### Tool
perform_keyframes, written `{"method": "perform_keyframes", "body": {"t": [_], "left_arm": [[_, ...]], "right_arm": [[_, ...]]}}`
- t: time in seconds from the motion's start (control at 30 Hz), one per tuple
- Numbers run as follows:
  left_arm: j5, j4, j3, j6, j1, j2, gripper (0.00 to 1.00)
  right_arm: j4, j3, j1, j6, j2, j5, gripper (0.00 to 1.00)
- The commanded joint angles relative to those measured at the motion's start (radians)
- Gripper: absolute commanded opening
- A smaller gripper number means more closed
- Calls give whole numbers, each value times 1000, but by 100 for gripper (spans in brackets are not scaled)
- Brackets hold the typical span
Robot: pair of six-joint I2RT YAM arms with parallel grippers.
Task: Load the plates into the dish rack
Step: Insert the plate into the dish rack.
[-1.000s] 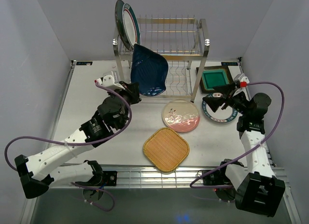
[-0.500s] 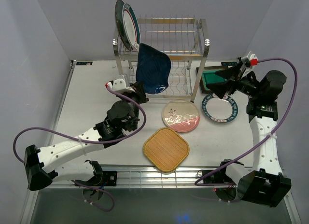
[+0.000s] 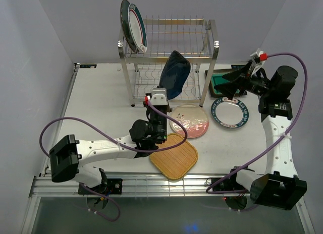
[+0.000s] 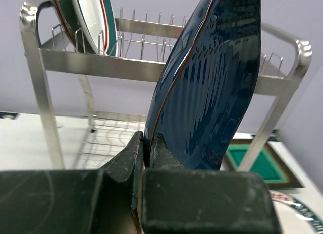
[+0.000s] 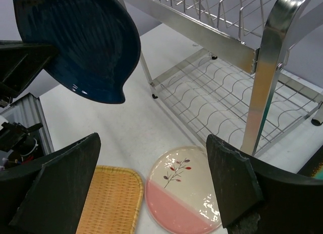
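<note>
Dark blue leaf-shaped plate (image 3: 174, 75): held up on edge and leaning slightly, clear of the table, just in front of the dish rack between its two front posts. Its ribbed face shows in the left wrist view, its glossy back in the right wrist view.
Left gripper (image 4: 146, 143): clenched on the lower rim of the leaf-shaped plate, one finger on each face.
Dish rack (image 3: 214, 42): two-tier steel wire rack at the far side of the table. The wavy wire lower shelf shows behind the held plate.
Plates already racked: a dark teal round plate (image 3: 123, 19) and a white colour-rimmed plate (image 3: 135, 26) stand on edge side by side at the left end of the upper tier.
Pink-cream floral plate (image 3: 189, 120): flat on the table in front of the rack, beside the left wrist.
Orange woven plate (image 3: 174, 156): flat near the front edge, just beside the floral plate; the left forearm reaches over its far-left side.
Green square plate (image 3: 222, 82): flat by the rack's right front post, partly covered by the right gripper.
Second white colour-rimmed plate (image 3: 230, 113): flat, just in front of the green one.
Right gripper (image 3: 224, 86): jaws spread wide, holding nothing, hovering above the two right-hand plates.
Table (image 3: 101, 103): white surface.
</note>
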State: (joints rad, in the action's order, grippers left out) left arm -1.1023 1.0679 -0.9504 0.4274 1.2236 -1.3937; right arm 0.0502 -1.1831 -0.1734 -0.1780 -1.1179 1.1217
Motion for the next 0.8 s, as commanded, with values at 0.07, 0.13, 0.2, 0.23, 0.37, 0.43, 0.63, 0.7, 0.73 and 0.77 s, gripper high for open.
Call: {"method": "perform_keyframes", "body": {"t": [0.07, 0.13, 0.2, 0.23, 0.37, 0.43, 0.63, 0.7, 0.73, 0.77], "left_arm": [[-2, 472, -160, 352, 31, -30, 0], [-7, 469, -192, 364, 34, -30, 0], [-10, 463, -217, 389, 34, -36, 0], [-11, 464, -246, 401, 34, -41, 0], [-13, 469, -312, 464, 36, -64, 0], [-7, 468, -332, 479, 36, -68, 0], [-16, 515, -513, 669, 34, -146, 0], [-14, 526, -600, 709, 33, -200, 0], [-5, 526, -628, 735, 33, -217, 0], [-4, 527, -658, 747, 30, -253, 0]], "right_arm": [[-226, 155, 6, -69, 46, 33, 90], [-288, 201, 6, -75, 44, 38, 90], [-309, 220, 6, -71, 41, 47, 90], [-323, 227, 6, -55, 40, 55, 90], [-429, 324, 6, -60, 58, 76, 90], [-492, 371, 6, -77, 73, 72, 90], [-596, 510, 6, -55, 130, -3, 90], [-642, 552, 6, -55, 138, -32, 90], [-654, 566, 5, -52, 138, -52, 90], [-665, 577, 6, -48, 136, -63, 90]]}}
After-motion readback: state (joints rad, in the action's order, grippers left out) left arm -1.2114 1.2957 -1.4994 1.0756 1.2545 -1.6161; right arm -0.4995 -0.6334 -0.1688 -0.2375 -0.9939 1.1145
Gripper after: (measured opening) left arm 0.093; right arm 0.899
